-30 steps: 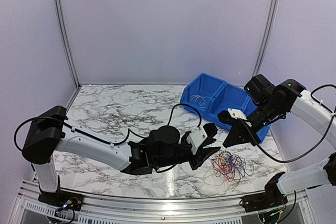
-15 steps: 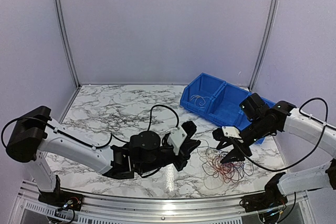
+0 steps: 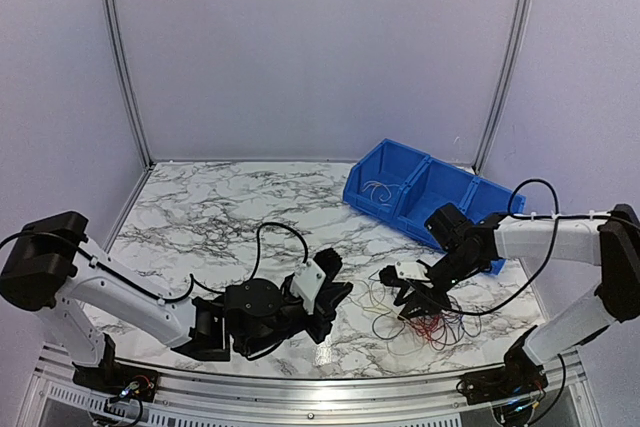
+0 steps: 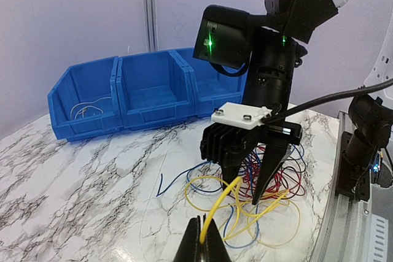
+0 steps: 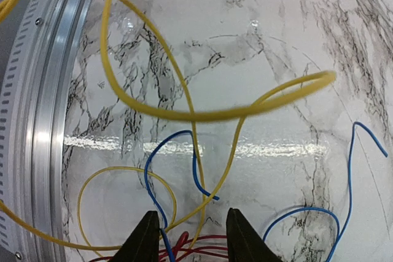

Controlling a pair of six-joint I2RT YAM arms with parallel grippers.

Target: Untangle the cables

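Observation:
The cables [image 3: 428, 325] lie as a loose tangle of red, blue and yellow loops on the marble table, front right. My left gripper [image 4: 206, 238] is shut on a yellow cable [image 4: 226, 199], which arcs up from its tips towards the tangle [image 4: 288, 170]. In the top view the left gripper [image 3: 335, 294] sits left of the pile. My right gripper [image 3: 414, 307] points down into the tangle's left side, open, its fingers [image 4: 264, 176] straddling strands. In the right wrist view the right gripper [image 5: 191, 228] has yellow [image 5: 184, 115], blue [image 5: 196, 173] and red cables [image 5: 196, 251] between and ahead of the tips.
A blue three-compartment bin [image 3: 420, 192] stands at the back right, a pale wire in its left compartment [image 4: 86, 105]. The metal rail [image 5: 43, 121] along the table's front edge runs close beside the tangle. A stray blue cable [image 4: 169, 179] lies left of the pile.
The left gripper shut on the yellow cable and drew back left, stretching it out. The right gripper came down from beside the bin into the tangle and opened.

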